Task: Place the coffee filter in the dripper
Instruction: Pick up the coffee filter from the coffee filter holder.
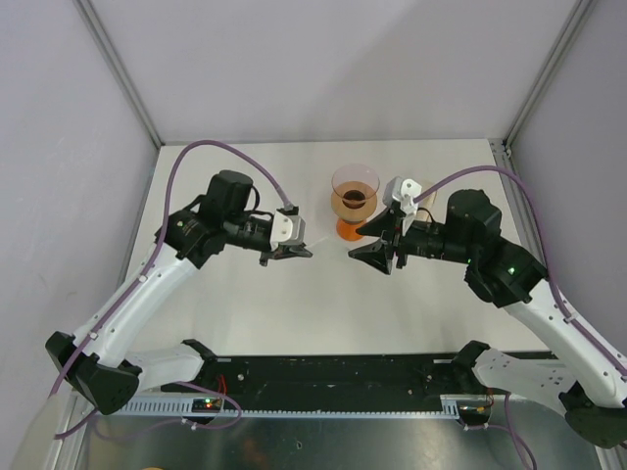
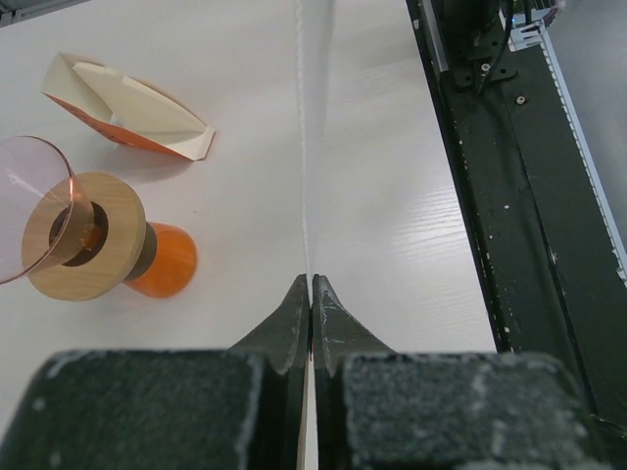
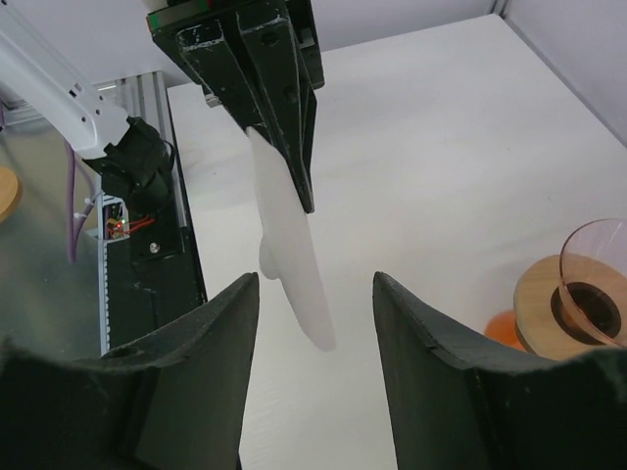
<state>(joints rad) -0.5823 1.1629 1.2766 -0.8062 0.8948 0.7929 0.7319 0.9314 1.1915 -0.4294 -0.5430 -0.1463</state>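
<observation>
1 coffee filter [image 3: 292,257] | 1 dripper [image 3: 600,253] | left hand [image 2: 312,282] clamps it | right hand [image 3: 315,286] apart

White, faintly wood-grained table top [image 1: 294,304], enclosed on three sides by plain pale grey panels: back wall [image 1: 333,69], left wall [image 1: 59,147] and right wall [image 1: 578,186]. The back corners are marked by slanting aluminium posts [image 1: 118,69]. A black mounting rail [image 1: 333,377] is fixed along the near edge, bordered by a brushed metal sheet [image 1: 323,446]. The lighting is even and diffuse, and only soft shadows are cast.
</observation>
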